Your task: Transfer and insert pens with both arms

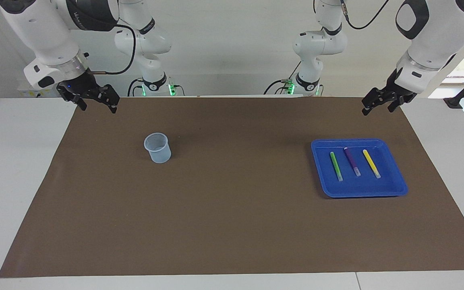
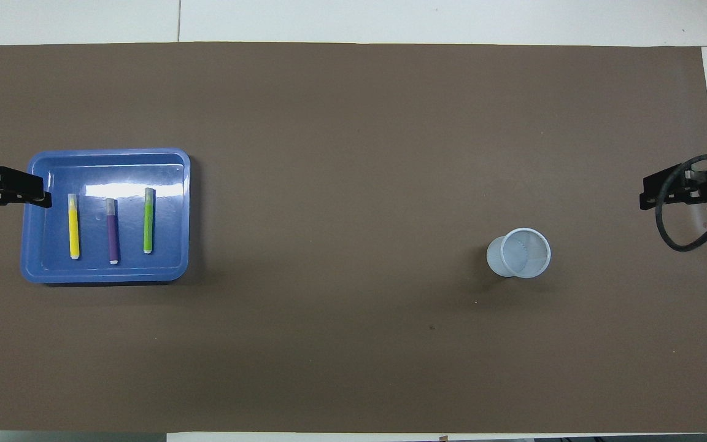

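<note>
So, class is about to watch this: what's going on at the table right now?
Nothing is held yet. The green pen, purple pen and yellow pen lie side by side in the blue tray. The cup stands empty toward the right arm's end. The left tool hangs open near the tray; the right tool waits open.

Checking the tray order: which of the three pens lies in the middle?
The thin purple marker pen, flanked by the green pen and the yellow pen.
</note>
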You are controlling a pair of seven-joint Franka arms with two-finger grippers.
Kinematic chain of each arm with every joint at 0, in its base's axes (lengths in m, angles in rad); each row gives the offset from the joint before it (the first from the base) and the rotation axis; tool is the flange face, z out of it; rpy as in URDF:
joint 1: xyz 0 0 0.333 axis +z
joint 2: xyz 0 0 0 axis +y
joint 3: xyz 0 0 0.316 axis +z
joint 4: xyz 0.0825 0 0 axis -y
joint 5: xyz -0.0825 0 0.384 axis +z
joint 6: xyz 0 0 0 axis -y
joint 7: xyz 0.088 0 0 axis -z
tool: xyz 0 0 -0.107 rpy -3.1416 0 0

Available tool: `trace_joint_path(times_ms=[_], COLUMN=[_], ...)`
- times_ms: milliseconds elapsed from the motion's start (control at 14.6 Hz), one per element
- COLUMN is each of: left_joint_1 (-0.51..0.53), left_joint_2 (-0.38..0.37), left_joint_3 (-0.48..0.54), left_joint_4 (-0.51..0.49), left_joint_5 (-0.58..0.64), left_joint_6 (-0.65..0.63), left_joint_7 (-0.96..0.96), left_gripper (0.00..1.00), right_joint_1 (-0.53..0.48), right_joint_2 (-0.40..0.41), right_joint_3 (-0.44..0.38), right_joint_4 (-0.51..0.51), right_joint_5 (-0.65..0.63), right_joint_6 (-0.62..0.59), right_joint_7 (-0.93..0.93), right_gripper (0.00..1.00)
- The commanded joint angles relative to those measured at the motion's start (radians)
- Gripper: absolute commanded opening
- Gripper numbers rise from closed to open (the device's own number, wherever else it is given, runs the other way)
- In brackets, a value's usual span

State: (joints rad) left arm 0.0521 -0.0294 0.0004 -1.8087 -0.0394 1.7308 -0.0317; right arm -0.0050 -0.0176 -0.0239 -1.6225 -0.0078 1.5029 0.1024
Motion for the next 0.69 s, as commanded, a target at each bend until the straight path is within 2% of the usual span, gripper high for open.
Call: trace_joint_path(times_ms=[0,137,343,618], left_joint_1=[0.058,0.084,0.106,0.118], left_joint_2=[0.040,0.110,0.180,0.255], left_joint_3=[-0.003,-0.002,-0.002,-0.002], left_joint_4=[-0.095,-0.106,-0.208,-0.213], left_joint_5=[0.003,0.003,0.003,0.015], left_joint_6=[0.134,0.212,0.421,0.475], left_joint_7=[0.096,0.160,0.168,0.217], left_gripper=[1.00,1.00,1.00,0.93], right_joint_1=[-0.010,-0.010,-0.012,-0.012], right_joint_2=[-0.016,-0.016,-0.016,-0.016], right_joint_3=[0.005,0.005,0.005,0.005], right_joint_4=[-0.014,-0.014,-0.014,-0.014], right_joint_5=[-0.001,-0.001,-0.001,-0.001], right_joint_6=[-0.006,-0.006,-0.006,-0.006], right_joint_7=[-0.013,-0.013,-0.013,-0.012], right_gripper=[1.00,1.00,1.00,1.00])
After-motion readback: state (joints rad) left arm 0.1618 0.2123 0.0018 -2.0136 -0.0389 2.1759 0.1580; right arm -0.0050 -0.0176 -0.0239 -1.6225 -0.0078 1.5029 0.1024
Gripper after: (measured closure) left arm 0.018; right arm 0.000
